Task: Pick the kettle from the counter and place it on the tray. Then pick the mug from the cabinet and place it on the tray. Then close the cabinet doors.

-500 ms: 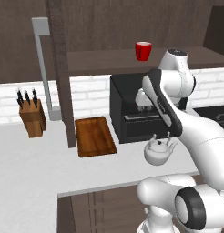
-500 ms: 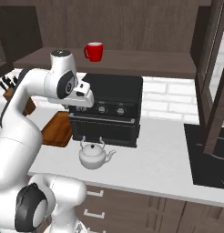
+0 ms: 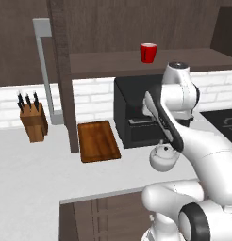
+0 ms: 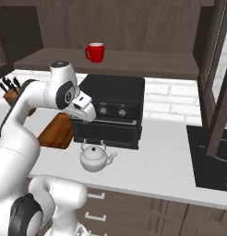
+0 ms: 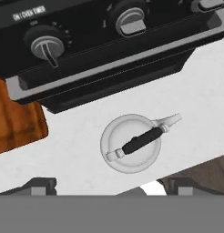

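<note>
Lowered slightly, splayed gripper (image 5: 111, 185) hovers above squat rounded kettle (image 5: 131, 144).

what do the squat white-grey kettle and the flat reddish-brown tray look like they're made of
The squat white-grey kettle looks like glazed ceramic or enamelled metal: smooth, pale, softly shaded body; its thin arched handle is dark, perhaps plastic. The flat reddish-brown tray looks like finished wood, with streaky grain along its length. Both are rendered, so this is only appearance.

The white arm rises from the base, bends at a high elbow and folds forward, its wrist angled down. The gripper (image 5: 111, 187) points straight down, jaws spread wide with nothing between them (fingertips (image 5: 41, 185) well apart).
</note>
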Controlling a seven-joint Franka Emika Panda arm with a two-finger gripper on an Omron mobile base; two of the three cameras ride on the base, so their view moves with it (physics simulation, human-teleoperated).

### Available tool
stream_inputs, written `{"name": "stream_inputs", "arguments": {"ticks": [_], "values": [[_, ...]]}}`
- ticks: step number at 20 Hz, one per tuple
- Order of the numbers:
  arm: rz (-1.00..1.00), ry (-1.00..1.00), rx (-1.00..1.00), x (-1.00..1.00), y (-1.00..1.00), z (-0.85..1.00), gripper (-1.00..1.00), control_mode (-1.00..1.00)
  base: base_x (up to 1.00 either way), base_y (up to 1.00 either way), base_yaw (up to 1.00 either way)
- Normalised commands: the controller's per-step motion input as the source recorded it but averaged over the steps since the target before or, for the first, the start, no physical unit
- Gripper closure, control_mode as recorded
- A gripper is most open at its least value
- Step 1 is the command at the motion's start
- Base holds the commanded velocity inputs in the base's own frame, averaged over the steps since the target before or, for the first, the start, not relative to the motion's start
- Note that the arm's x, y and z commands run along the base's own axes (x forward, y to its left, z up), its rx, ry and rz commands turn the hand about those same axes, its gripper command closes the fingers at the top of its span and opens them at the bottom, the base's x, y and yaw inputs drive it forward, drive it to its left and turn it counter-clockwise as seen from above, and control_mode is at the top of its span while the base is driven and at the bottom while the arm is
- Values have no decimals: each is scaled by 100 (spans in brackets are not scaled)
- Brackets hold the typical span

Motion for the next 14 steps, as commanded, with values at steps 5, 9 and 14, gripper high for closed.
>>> {"name": "stream_inputs", "arguments": {"ticks": [5,9,14], "values": [[-35,0,0,-4,-15,-35,-100,-100,0,0,0],[0,0,4,0,-25,-3,-100,-100,0,0,0],[-6,0,8,0,-10,-29,-100,-100,0,0,0]]}}
